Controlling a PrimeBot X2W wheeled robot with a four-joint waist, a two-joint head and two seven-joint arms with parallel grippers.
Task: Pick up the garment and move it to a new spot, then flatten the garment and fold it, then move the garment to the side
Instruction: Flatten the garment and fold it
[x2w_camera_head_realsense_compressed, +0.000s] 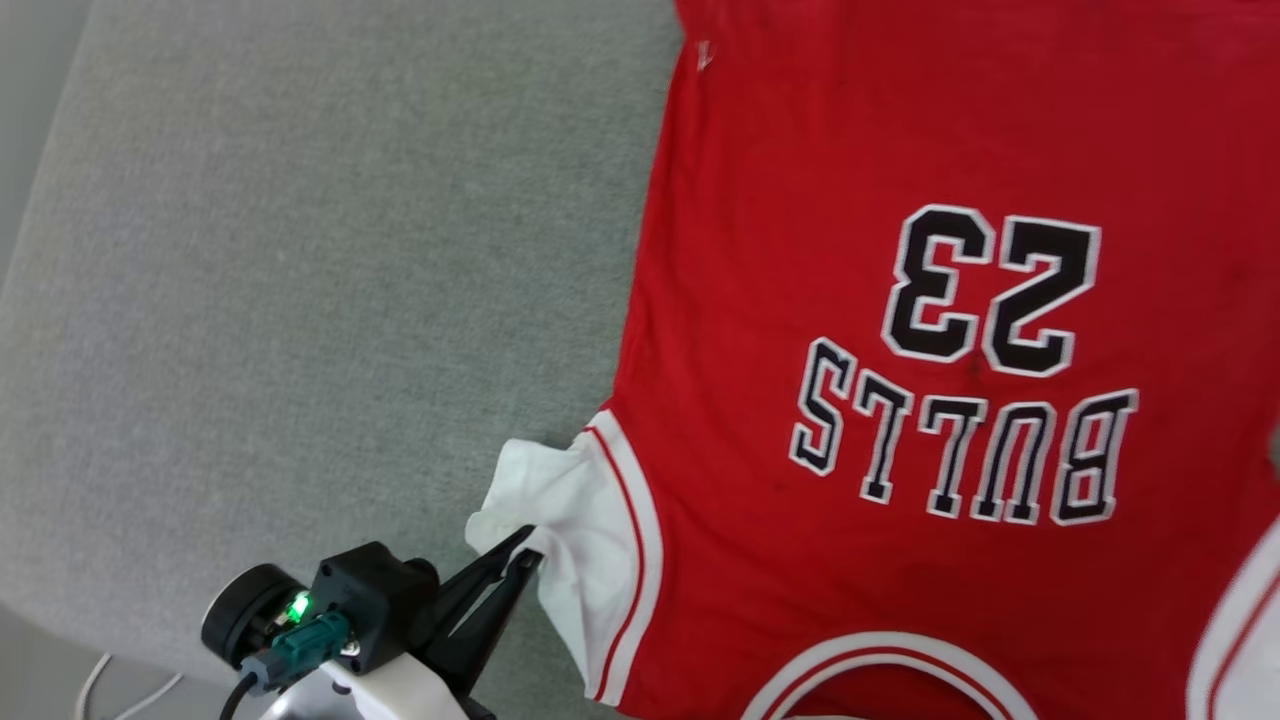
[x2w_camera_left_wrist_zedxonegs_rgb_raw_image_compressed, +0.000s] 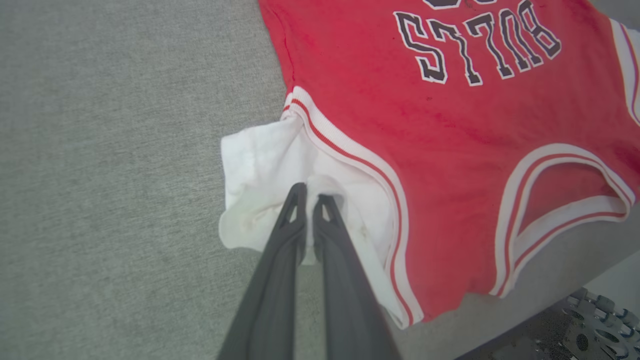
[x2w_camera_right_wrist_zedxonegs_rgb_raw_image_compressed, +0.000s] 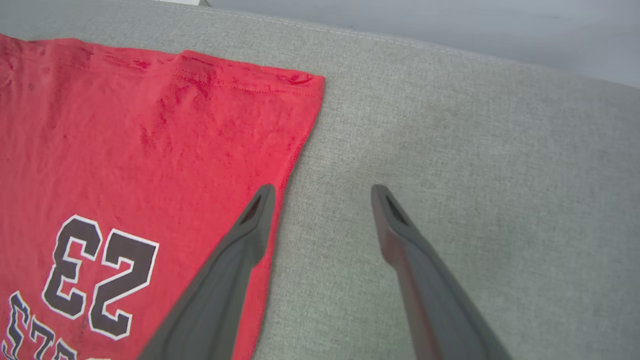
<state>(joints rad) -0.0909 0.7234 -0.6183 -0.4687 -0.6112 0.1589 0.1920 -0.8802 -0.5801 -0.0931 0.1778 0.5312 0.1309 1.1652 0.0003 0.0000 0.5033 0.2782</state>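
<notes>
From the head view, the red jersey-style T-shirt (x2w_camera_head_realsense_compressed: 780, 250) with white short sleeves and a black-and-white print lies spread print-up on the grey upholstered surface (x2w_camera_head_realsense_compressed: 300, 300), collar towards the robot. The left gripper (x2w_camera_head_realsense_compressed: 528, 552) sits at the crumpled white sleeve (x2w_camera_head_realsense_compressed: 560, 490), which is bunched outward from the striped seam.

In the left wrist view, the left gripper (x2w_camera_left_wrist_zedxonegs_rgb_raw_image_compressed: 310, 192) has its jaws closed on a pinch of that white sleeve (x2w_camera_left_wrist_zedxonegs_rgb_raw_image_compressed: 260, 165), with the cloth puckering around the tips. The body of the shirt (x2w_camera_left_wrist_zedxonegs_rgb_raw_image_compressed: 450, 130) looks fairly flat beside it. The step seems to be flattening. I'd draw the sleeve straight out from the seam, low over the surface and gently, so the body doesn't drag along.

In the right wrist view, the right gripper (x2w_camera_right_wrist_zedxonegs_rgb_raw_image_compressed: 322, 192) has its jaws spread wide and holding nothing. One finger is over the shirt's red side edge (x2w_camera_right_wrist_zedxonegs_rgb_raw_image_compressed: 295, 150) and the other over bare grey fabric. It looks well placed to press that edge down as an anchor while the sleeve is tugged.
</notes>
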